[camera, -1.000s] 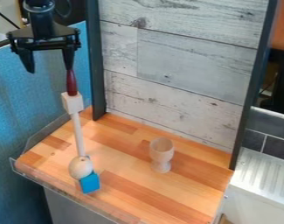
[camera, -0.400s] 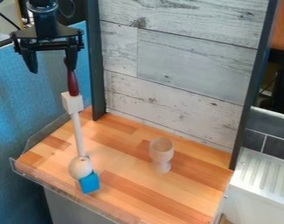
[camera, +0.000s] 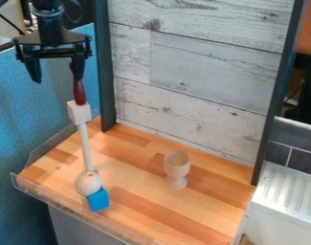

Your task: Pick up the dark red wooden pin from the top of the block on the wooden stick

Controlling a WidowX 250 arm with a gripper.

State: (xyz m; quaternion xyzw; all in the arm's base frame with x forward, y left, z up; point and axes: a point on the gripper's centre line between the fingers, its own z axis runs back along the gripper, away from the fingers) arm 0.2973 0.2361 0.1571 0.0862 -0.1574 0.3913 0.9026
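The dark-red tapered piece (camera: 80, 93) topping the white cubic block (camera: 79, 112) has yet to be picked up, with our wide-open, empty black gripper (camera: 58, 80) still to grasp it.

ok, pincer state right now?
Pincer: open, nothing between its fingers; one fingertip overlaps the dark red piece, contact can't be told.

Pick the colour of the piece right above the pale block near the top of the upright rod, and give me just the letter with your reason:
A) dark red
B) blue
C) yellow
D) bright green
A: a dark red piece shows directly above the pale block, close by one finger of the open gripper.
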